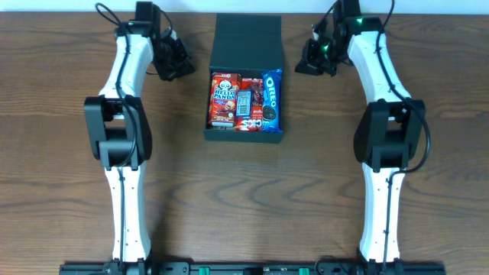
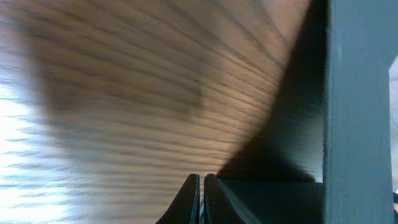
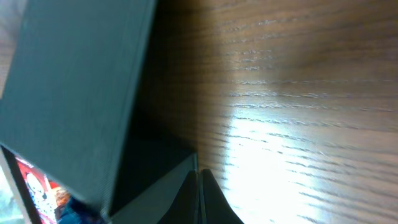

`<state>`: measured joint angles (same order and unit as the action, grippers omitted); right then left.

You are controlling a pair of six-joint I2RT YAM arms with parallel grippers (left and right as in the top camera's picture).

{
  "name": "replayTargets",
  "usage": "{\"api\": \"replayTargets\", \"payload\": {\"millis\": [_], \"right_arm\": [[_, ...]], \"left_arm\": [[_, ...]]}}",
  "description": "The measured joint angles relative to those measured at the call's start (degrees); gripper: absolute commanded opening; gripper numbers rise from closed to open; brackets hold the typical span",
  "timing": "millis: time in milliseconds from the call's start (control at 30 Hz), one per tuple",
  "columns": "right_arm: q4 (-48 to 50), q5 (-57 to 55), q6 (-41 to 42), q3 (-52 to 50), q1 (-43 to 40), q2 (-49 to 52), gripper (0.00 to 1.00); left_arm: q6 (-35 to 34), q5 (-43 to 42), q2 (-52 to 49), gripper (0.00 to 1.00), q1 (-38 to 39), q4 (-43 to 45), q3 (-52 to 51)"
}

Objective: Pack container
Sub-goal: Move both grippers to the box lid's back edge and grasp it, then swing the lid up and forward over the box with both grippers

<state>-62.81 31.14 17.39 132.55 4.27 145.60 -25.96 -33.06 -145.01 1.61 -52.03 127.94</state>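
Container (image 1: 246, 42) sits mid-back on table (image 1: 69, 153), flap lid open, with Hello Panda box (image 1: 225, 98) and Oreo packet (image 1: 272, 99) inside. Left tool (image 1: 177, 64) is near its left side, right tool (image 1: 309, 61) near its right. Both tools are pinched closed, gripping nothing.

even bright overhead view, wrist views soft and blurred, white glare on table (image 3: 273, 143), dark shadow beside container (image 2: 357, 93)
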Motion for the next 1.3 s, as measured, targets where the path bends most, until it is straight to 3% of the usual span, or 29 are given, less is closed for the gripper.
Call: {"api": "replayTargets", "payload": {"millis": [400,867,1300], "right_arm": [[6.7,8.5,2.4,-0.1,1.7,4.1,0.01],[-1.0,11.3,-0.2,-0.1,2.6,4.4,0.01],[6.5,12.0,-1.1,-0.1,2.6,4.4,0.01]], "left_arm": [[-4.0,-1.5,-0.1,0.06,5.0,5.2,0.0],[-1.2,-3.0,-0.1,0.06,4.5,-6.7,0.0],[-0.6,-3.5,-0.1,0.06,1.9,-0.5,0.0]]}}
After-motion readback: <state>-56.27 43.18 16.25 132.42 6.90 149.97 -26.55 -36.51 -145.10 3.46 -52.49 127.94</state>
